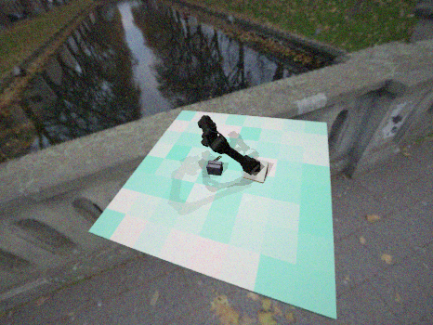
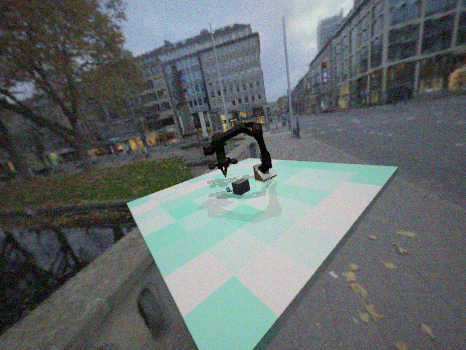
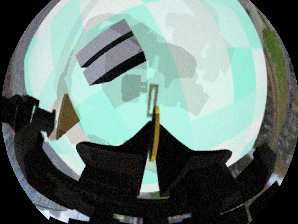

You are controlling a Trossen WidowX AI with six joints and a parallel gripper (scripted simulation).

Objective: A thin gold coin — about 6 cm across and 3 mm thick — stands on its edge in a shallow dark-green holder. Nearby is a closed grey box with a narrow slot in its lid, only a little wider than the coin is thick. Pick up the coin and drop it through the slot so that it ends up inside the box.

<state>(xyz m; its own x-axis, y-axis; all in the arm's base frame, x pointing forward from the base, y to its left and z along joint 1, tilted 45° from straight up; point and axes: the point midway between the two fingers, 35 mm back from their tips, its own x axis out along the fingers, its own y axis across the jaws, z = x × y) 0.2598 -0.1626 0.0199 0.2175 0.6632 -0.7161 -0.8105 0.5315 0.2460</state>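
My gripper point(image 2: 225, 174) point(image 3: 152, 124) is shut on the gold coin point(image 3: 157, 142), which shows edge-on as a thin upright strip between the fingertips. The coin is held above the table, clear of the holder. The shallow holder point(image 3: 154, 85) point(image 2: 229, 190) lies below and just ahead of the fingertips in the wrist view, a narrow outline with nothing standing in it. The closed grey box point(image 1: 215, 169) point(image 2: 241, 187) point(image 3: 117, 56) stands beside the holder, upper left in the wrist view, its dark slot running between two grey lid strips. The coin is too small to make out in the top and exterior views.
The arm's base stands on a pale board point(image 1: 259, 179) with a brown side point(image 3: 66, 117), to the right of the box in the top view. The checkered green and pink table top point(image 1: 279, 223) point(image 2: 230, 255) carries them all. The arm's shadow falls across it.
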